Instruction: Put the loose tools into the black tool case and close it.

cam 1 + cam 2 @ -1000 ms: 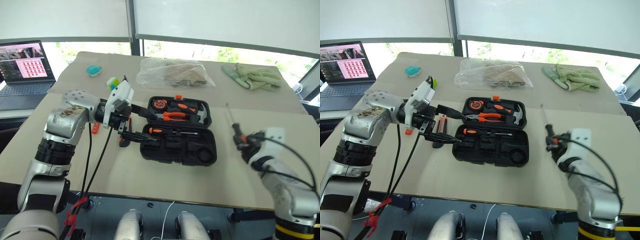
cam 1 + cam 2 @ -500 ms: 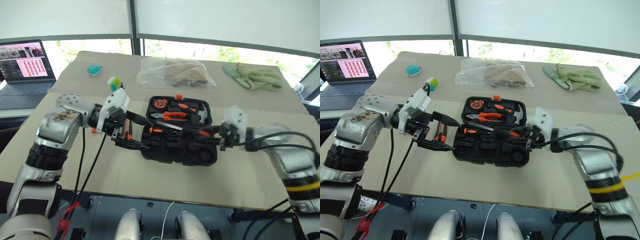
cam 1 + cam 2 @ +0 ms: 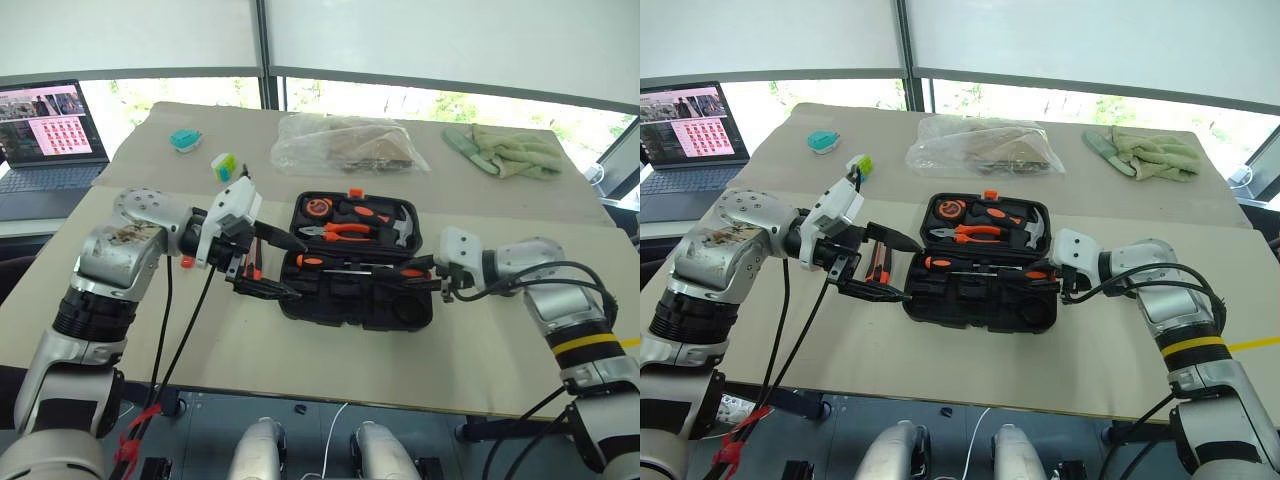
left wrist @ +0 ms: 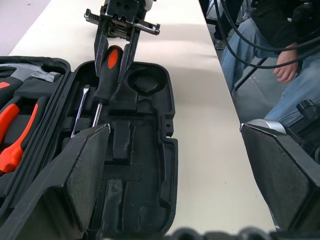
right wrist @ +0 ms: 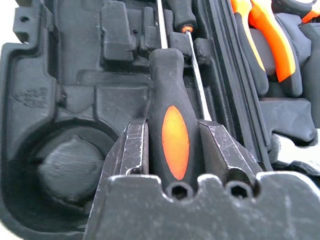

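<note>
While left hand (image 3: 262, 262) gapes empty, right hand (image 5: 175, 145) clamps screwdriver (image 5: 172, 125) over black tool case (image 3: 400, 318).

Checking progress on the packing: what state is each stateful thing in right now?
Black tool case: open, flat on the table.
Screwdriver: clamped in the right claw, over the case's front half.
Left claw: open, empty, at the case's left edge.
Laptop: open, screen lit.

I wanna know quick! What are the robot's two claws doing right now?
Left gripper: open, holding nothing.
Right gripper: shut on a screwdriver, over the black tool case.
</note>
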